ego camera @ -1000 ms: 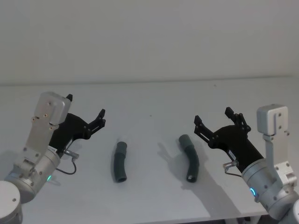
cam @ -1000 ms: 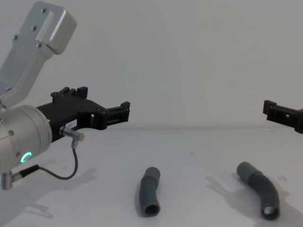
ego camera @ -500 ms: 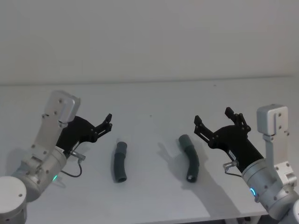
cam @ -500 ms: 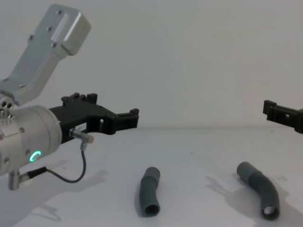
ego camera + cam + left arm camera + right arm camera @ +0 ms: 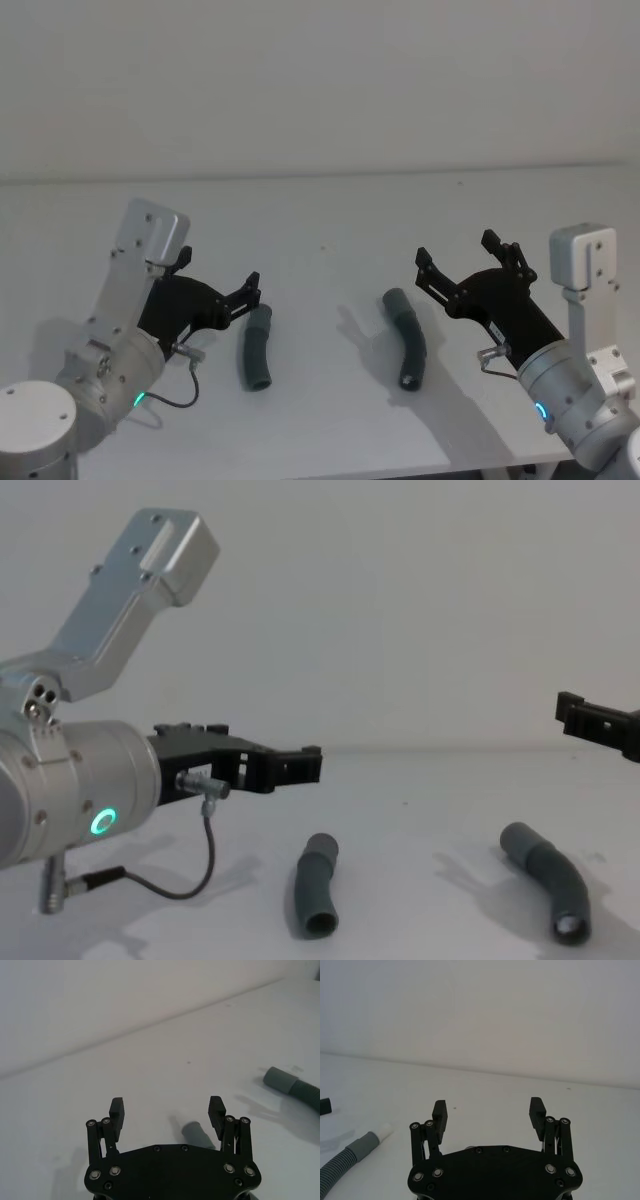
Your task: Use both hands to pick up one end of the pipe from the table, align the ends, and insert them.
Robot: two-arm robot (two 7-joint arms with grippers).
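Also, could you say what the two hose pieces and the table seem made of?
The left hose piece and right hose piece look like matte dark grey rubber or soft plastic, given their ribbed, bent bodies. The table looks matte white, perhaps laminate.

Plenty of bare white counter [image 5: 330,215] between the left dark grey ribbed hose piece [image 5: 257,347] and the right hose piece [image 5: 407,338]. Only the black forked left gripper [image 5: 218,272], spread wide, crowds the left one.
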